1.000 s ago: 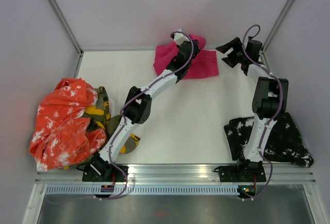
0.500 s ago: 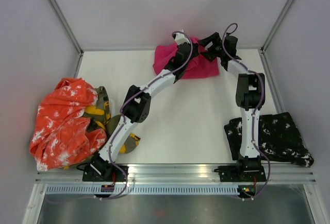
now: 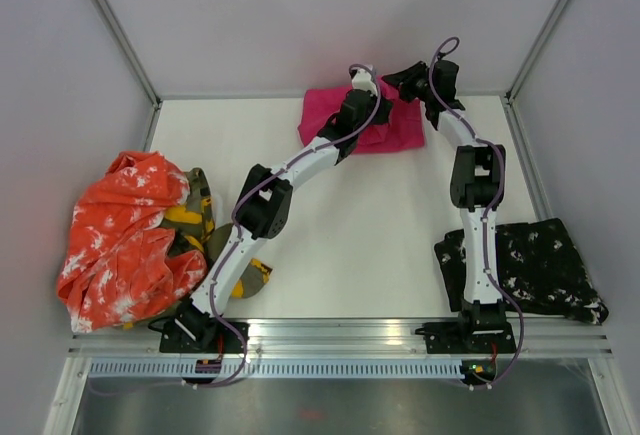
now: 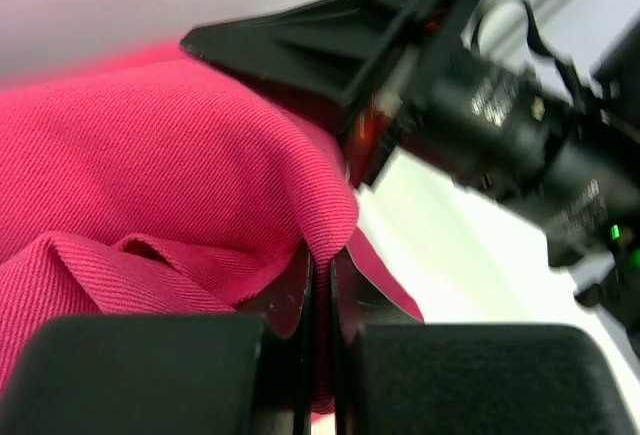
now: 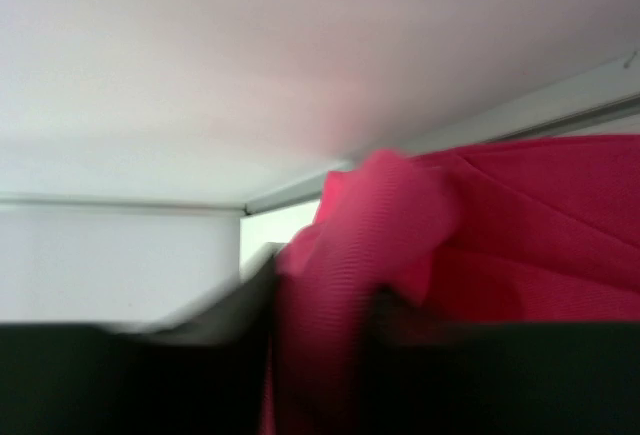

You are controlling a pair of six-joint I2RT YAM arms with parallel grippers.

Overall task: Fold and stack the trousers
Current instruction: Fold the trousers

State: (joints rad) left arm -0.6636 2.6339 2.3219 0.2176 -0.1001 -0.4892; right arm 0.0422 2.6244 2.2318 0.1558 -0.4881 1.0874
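The magenta trousers [image 3: 395,130] lie in a folded heap at the table's back middle. My left gripper [image 3: 366,83] is at their back edge and, in the left wrist view, the left gripper [image 4: 322,265] is shut on a raised fold of the magenta cloth [image 4: 150,175]. Just to its right is my right gripper [image 3: 396,82]. In the blurred right wrist view, the right gripper [image 5: 325,305] has a bunch of the magenta cloth [image 5: 520,235] filling the gap between its fingers. The right gripper's black body [image 4: 400,45] shows close beside the left one.
Orange-white mottled trousers [image 3: 125,235] are heaped at the left over an olive-yellow camouflage pair [image 3: 195,215]. Black trousers with white splatters [image 3: 545,265] lie flat at the front right, beside the right arm's base. The back wall [image 3: 330,25] stands right behind both grippers.
The right arm swung left from the back right corner to the magenta trousers' back edge, and its jaws closed round a bunch of cloth. The left gripper shifted slightly right, still gripping.
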